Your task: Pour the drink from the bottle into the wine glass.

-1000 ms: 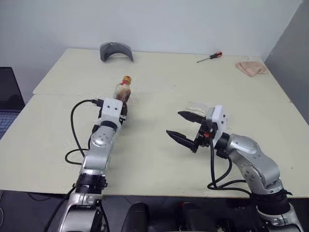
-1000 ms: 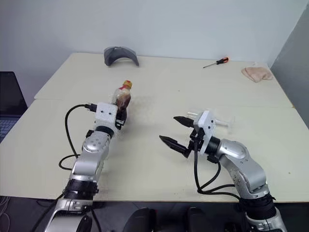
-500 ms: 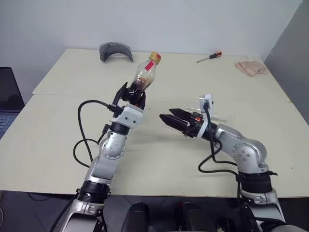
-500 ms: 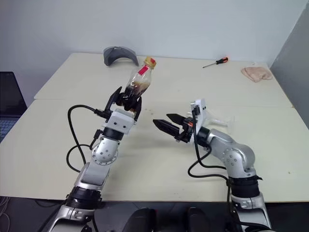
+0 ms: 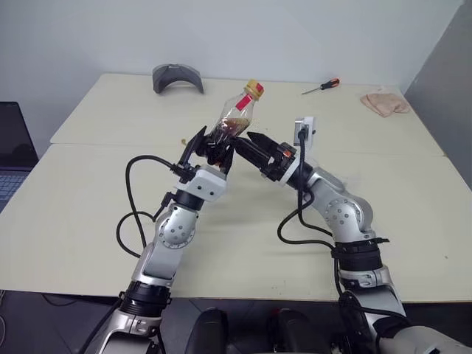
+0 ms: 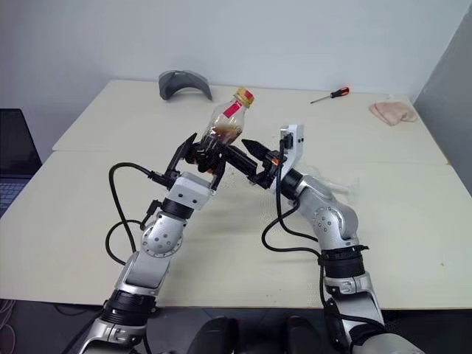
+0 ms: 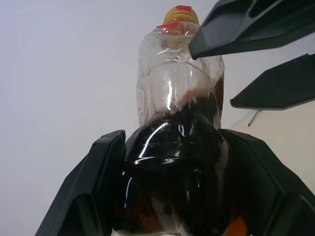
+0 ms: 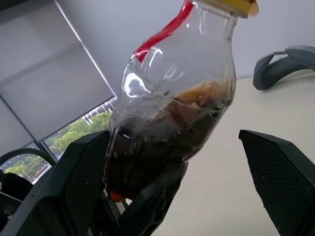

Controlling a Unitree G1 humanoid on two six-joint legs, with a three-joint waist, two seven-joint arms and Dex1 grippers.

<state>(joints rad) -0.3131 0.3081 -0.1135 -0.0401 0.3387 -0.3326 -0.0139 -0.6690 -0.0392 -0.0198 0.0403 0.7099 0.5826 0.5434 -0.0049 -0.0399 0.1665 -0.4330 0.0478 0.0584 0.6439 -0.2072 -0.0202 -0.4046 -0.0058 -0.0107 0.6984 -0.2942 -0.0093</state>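
Left eye view puts what you need at centre frame: your left gripper (image 5: 214, 147) is clamped on the lower body of the bottle (image 5: 234, 118) and holds it off the table (image 5: 88, 214). The bottle's long axis slants from the gripper up toward the upper right of the frame, ending in the yellow cap (image 5: 254, 89), which is on. The drink (image 7: 172, 167) sits pooled in the lower half, down by the fingers.

Your right gripper (image 5: 247, 146) comes in from the right with its jaws wide and nothing between them. Its tips lie just beside the bottle's lower body, below the cap rather than at it. In the right wrist view the bottle stands between the two spread fingers (image 8: 280, 172) without touching either, as far as you can tell.

So the cap lies up and to the upper right of the right gripper's tips, along the bottle's own axis. I judge the next move to be a handover, and the right hand is the free one for it.

The wine glass (image 6: 335, 184) seems to lie on its side on the table, right of centre behind your right arm, well apart from the bottle; you will have to set it upright before pouring.
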